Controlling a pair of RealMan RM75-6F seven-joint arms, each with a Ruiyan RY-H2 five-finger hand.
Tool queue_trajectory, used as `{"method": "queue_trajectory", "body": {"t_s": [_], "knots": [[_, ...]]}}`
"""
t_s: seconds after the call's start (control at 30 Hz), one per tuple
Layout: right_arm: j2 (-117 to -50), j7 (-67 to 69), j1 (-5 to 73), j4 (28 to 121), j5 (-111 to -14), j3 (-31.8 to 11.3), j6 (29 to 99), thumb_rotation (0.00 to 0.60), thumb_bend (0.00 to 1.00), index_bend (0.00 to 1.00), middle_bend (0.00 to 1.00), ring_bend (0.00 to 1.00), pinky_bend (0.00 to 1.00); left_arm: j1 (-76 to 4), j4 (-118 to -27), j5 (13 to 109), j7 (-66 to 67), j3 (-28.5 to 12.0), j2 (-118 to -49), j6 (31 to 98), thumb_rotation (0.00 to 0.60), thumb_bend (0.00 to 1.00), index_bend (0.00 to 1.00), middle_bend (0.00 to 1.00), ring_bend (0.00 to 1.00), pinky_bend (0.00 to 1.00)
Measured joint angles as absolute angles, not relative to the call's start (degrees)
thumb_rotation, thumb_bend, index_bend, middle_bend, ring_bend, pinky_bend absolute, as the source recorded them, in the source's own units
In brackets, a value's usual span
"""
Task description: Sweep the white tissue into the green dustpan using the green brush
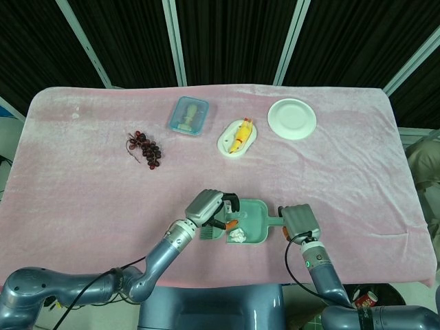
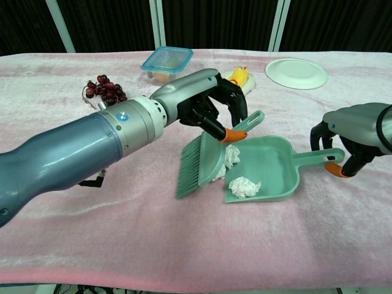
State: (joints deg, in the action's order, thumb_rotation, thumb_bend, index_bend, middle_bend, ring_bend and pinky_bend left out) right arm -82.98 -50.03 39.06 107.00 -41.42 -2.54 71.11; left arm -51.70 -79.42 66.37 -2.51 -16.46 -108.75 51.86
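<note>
My left hand (image 2: 211,107) (image 1: 210,207) grips the green brush (image 2: 202,160) by its handle, bristles down on the pink cloth just left of the green dustpan (image 2: 275,165) (image 1: 256,223). One crumpled white tissue (image 2: 243,186) (image 1: 237,236) lies inside the pan near its front lip. A second tissue piece (image 2: 230,156) sits at the pan's left edge, touching the brush. My right hand (image 2: 349,138) (image 1: 300,221) holds the dustpan's handle (image 2: 318,157).
At the back of the table are a blue-lidded container (image 1: 188,115), a white dish with a yellow toy (image 1: 239,137), and a white plate (image 1: 292,118). A bunch of dark grapes (image 1: 144,147) lies at the left.
</note>
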Motion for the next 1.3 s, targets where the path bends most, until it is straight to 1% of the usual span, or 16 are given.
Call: {"method": "queue_trajectory", "body": {"t_s": [0.17,0.4,0.53,0.7,0.97,1.3], "knots": [[-82.53,-49.85,39.06,107.13,-41.29,-2.57,71.04,0.6,0.48,0.56,0.54,0.68,0.77,-53.21,-75.9,67.04,-3.44,-17.47,-112.15,51.69,0.6,0.36,0.65,0.68,0.88,0.99],[-81.92,-49.73,39.11,108.14,-40.94,-2.82,71.24,0.6,0.48,0.56,0.54,0.68,0.77,-55.73,-70.98,69.97,-6.52,-19.87,-117.56,53.55,0.6,0.36,0.65,0.68,0.88,0.99],[-81.73,-49.97,39.17,108.46,-41.01,-2.67,71.43,0.6,0.48,0.56,0.54,0.68,0.77,-57.08,-69.35,71.13,-7.4,-21.2,-119.35,54.36,0.6,0.36,0.65,0.67,0.88,0.99],[-81.51,-49.9,39.17,108.76,-40.84,-2.69,71.6,0.6,0.48,0.56,0.54,0.68,0.77,-57.5,-68.93,72.65,-8.51,-21.91,-120.4,56.44,0.6,0.36,0.65,0.67,0.88,0.99],[-81.22,-49.68,39.1,109.0,-40.64,-2.74,71.9,0.6,0.48,0.56,0.54,0.68,0.77,-56.77,-69.9,74.53,-10.76,-21.99,-119.5,58.4,0.6,0.36,0.65,0.67,0.88,0.99],[-81.31,-49.5,39.18,108.78,-40.27,-2.78,71.74,0.6,0.48,0.56,0.54,0.68,0.77,-54.01,-74.95,75.14,-10.77,-21.17,-113.3,59.38,0.6,0.36,0.65,0.67,0.88,0.99]]}}
